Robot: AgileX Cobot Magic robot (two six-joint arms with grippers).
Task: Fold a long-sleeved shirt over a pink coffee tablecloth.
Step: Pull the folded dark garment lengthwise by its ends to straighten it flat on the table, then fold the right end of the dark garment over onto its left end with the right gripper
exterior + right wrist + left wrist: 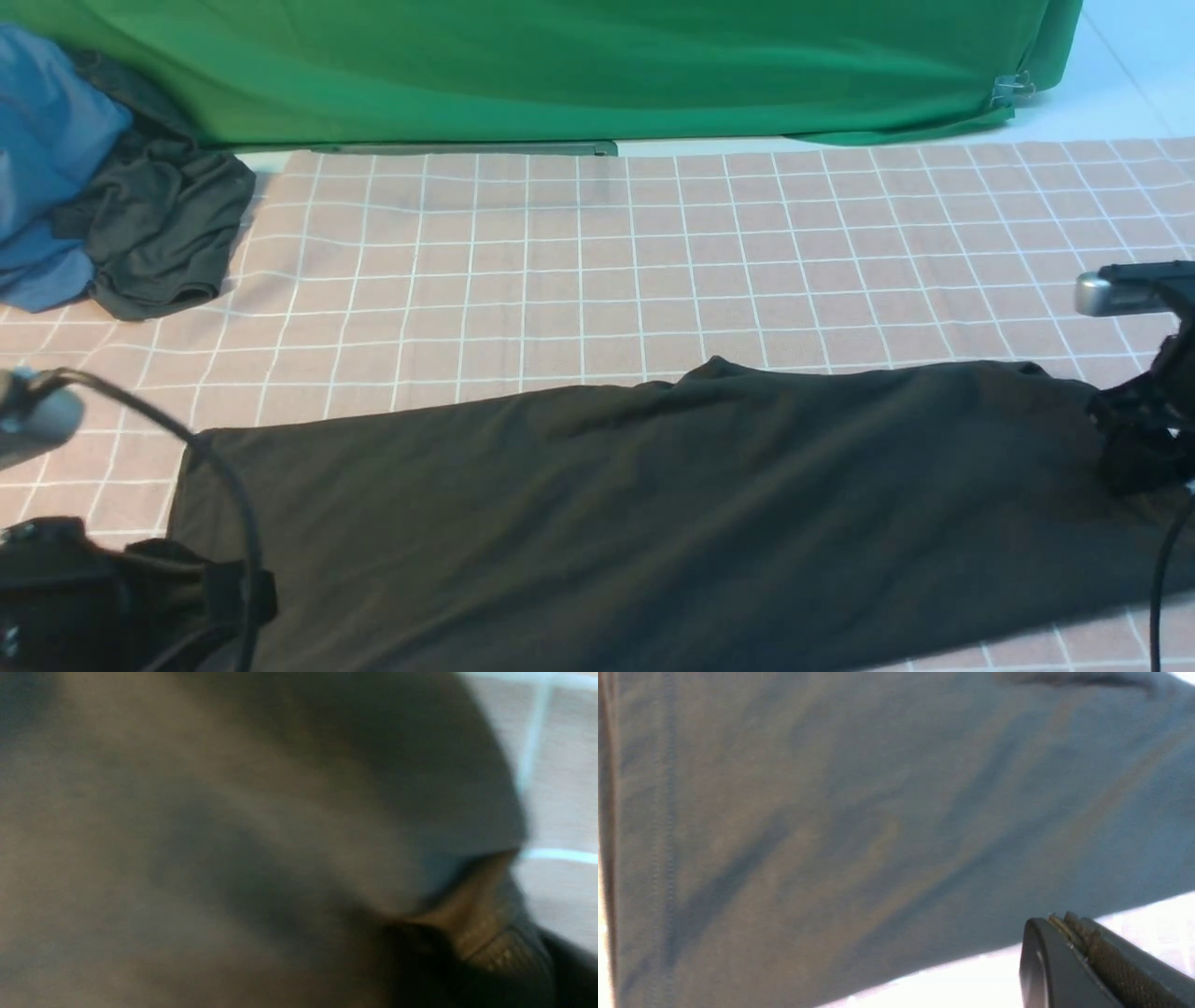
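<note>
The long-sleeved shirt [653, 504] lies as a long black band across the near part of the pink coffee tablecloth [560, 271], its print hidden. My left gripper [1064, 921] is shut with nothing between its fingers; it hovers by the shirt's left end, where its dark body fills the front view's lower left corner. The shirt's plain cloth [668, 858] fills most of the left wrist view. My right gripper [1134, 439] sits on the shirt's right end. In the blurred right wrist view, one ridged pad [486, 933] lies against the shirt's edge [467, 872]; the other finger is hidden.
A blue garment [47, 168] and a smaller dark grey garment [159, 233] are heaped at the cloth's far left corner. A green backdrop fabric [560, 65] hangs along the far edge. A black cable [233, 495] loops from my left arm over the shirt's left end.
</note>
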